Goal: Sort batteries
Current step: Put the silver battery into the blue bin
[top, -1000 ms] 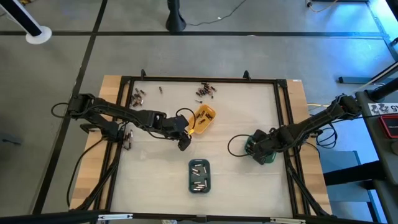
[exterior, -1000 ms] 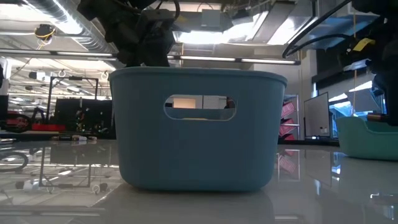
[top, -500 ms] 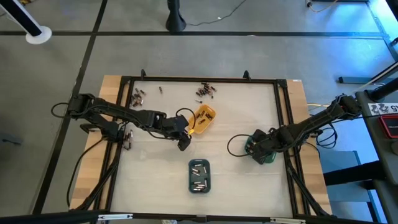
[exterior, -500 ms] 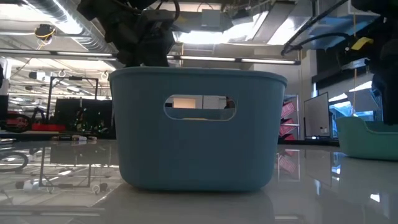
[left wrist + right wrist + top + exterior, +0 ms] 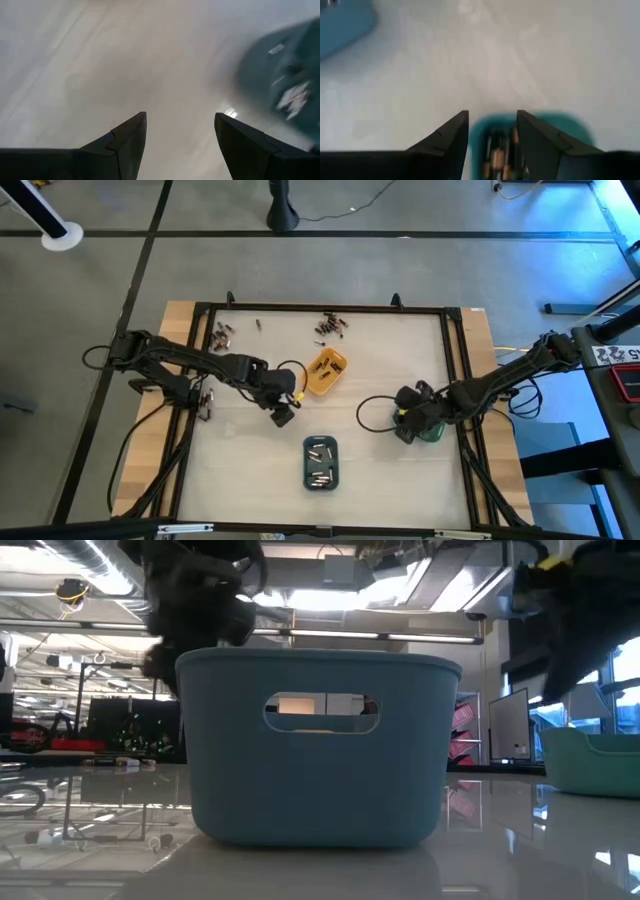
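Note:
Loose batteries lie near the table's far edge and far left. More lie in the slate-blue tray at the near middle. The orange tray stands farther back, and the green tray at the right holds batteries. My left gripper hangs open over bare table between the orange and slate-blue trays, with nothing between its fingers. My right gripper stands open at the green tray's left end, above its rim, and is empty too.
A black frame borders the table. A few more batteries lie by the left rail. In the low view the slate-blue tray fills the middle and the green tray shows at the right. Bare tabletop stretches between the trays.
My left gripper has swung a little toward the table's left edge, away from the orange tray, and tipped. My right gripper has drawn toward the table's left, rising and turning slightly. The trays have stayed put, but the battery my right gripper held has gone into the green tray.

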Robot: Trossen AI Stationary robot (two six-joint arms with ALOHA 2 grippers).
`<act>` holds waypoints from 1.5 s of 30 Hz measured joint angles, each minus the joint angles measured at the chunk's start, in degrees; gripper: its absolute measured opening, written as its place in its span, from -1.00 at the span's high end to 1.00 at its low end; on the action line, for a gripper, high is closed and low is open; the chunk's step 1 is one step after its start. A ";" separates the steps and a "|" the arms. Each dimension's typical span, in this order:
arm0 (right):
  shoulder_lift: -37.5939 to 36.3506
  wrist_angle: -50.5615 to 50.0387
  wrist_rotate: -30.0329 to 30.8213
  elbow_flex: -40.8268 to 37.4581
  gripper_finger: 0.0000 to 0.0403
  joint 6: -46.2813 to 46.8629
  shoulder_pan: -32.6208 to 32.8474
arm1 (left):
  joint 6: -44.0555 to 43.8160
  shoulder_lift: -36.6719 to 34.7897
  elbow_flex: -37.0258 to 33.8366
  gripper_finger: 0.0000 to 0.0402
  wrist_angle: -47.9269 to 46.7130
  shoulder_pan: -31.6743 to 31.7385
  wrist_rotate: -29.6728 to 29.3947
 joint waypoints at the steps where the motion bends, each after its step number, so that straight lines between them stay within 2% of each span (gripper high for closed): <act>1: 0.00 0.14 1.86 0.52 0.17 -1.06 0.00 | 0.00 0.00 0.65 -0.11 -3.68 0.00 0.02; 6: 0.00 4.74 12.13 1.14 0.17 -5.04 0.00 | -0.09 -0.02 1.81 -0.11 -19.83 0.07 0.06; 10: 0.00 9.83 17.39 1.16 0.17 -8.66 0.00 | -2.22 -0.02 1.79 -0.11 -29.27 0.88 -0.97; 14: 0.00 13.66 19.01 1.16 0.17 -11.46 0.00 | -3.60 -0.02 1.79 -0.11 -30.52 2.05 -1.48; 17: 0.00 14.55 18.99 1.16 0.17 -12.92 0.00 | 1.41 -0.02 1.79 -0.11 -30.45 3.19 -1.78; 20: 0.00 14.59 18.99 1.16 0.17 -13.39 0.00 | 3.04 -0.02 1.79 -0.11 -31.31 6.06 -4.45; 27: 0.00 14.64 18.98 1.15 0.17 -14.68 0.00 | 5.60 0.00 1.77 -0.11 -30.54 17.87 -8.13; 31: 0.00 14.71 19.27 1.14 0.17 -16.37 0.00 | 9.92 0.00 1.77 -0.11 -30.54 26.65 -13.25; 34: 0.00 14.92 21.86 1.14 0.17 -17.71 0.00 | 11.56 0.00 1.77 -0.11 -29.93 34.52 -16.44; 41: 0.02 14.94 29.32 1.14 0.17 -20.77 -0.15 | 14.28 0.84 1.77 -0.11 -20.79 51.43 -16.97; 45: 0.02 15.01 27.53 1.14 0.17 -21.90 -2.95 | 17.38 3.33 1.77 -0.10 -18.53 56.93 -16.87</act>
